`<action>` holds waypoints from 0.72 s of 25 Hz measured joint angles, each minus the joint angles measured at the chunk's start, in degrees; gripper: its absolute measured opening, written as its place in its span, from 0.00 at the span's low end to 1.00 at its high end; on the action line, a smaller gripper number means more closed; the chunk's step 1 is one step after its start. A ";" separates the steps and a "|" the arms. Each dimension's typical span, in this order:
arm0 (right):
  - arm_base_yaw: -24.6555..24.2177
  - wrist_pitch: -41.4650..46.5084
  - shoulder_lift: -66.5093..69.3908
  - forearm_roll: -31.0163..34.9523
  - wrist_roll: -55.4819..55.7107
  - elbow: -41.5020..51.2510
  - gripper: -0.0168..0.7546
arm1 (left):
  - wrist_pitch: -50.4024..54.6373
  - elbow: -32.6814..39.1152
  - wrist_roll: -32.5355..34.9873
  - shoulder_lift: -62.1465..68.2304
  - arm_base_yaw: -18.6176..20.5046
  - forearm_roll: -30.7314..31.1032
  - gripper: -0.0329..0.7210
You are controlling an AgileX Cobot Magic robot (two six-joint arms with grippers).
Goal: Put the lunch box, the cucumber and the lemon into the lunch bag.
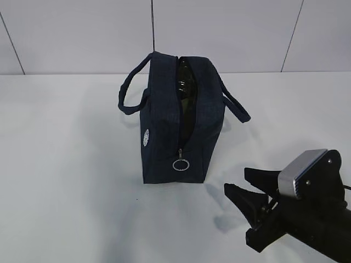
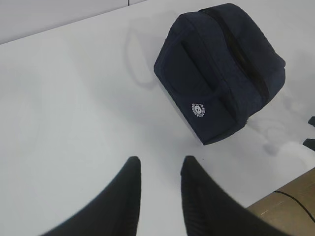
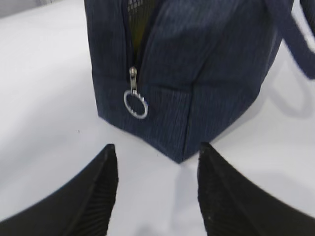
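While the lunch bag (image 1: 178, 123) stands upright in the middle of the white table (image 1: 66, 181), its zipper is open along the top and its ring pull (image 1: 181, 165) hangs low on the near end. At five o'clock from it the right gripper (image 1: 241, 193) waits empty, jaws apart — the left gripper (image 2: 158, 168) too, narrower.

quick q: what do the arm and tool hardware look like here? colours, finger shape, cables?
Both tools are matte black. The right tool has two tapered, pointed fingers, with a silver-grey rounded housing above the black wrist and a thin black cable behind. The left tool has curved black fingers with finely ribbed inner faces. No markings visible.
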 joint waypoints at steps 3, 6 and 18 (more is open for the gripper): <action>0.00 0.00 1.97 -0.10 -0.30 0.00 0.55 | 0.00 0.00 0.00 0.00 0.00 0.12 0.32; 0.00 -0.10 2.35 -0.37 -0.30 0.00 0.55 | 0.00 0.00 0.00 0.00 0.00 0.12 0.31; 0.00 -0.10 5.68 -3.95 -0.40 -4.50 0.55 | 0.00 0.00 0.00 -1.64 0.00 0.25 0.31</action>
